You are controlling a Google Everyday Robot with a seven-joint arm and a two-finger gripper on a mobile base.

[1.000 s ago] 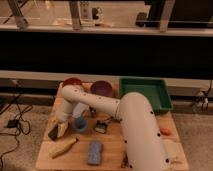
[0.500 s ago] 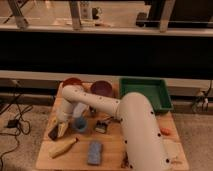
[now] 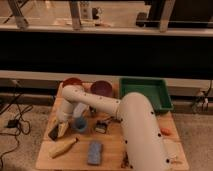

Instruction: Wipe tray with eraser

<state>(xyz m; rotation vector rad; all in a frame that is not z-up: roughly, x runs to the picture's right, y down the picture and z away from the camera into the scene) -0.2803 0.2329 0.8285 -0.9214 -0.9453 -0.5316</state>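
Note:
The green tray (image 3: 162, 92) with a raised rim sits at the back right of the wooden table. A small black block, the eraser (image 3: 53, 132), lies at the table's left edge. My white arm reaches from the lower right across the table to the left. My gripper (image 3: 60, 128) points down and left at the eraser and seems to touch it. The gripper partly hides the eraser.
A red bowl (image 3: 73, 82) and a purple bowl (image 3: 102, 88) stand at the back. A blue cup (image 3: 80, 124), a small black-and-white object (image 3: 101, 127), a yellowish oblong object (image 3: 63, 147) and a blue-grey sponge (image 3: 94, 152) lie on the table (image 3: 112, 155). Cables lie on the floor at left.

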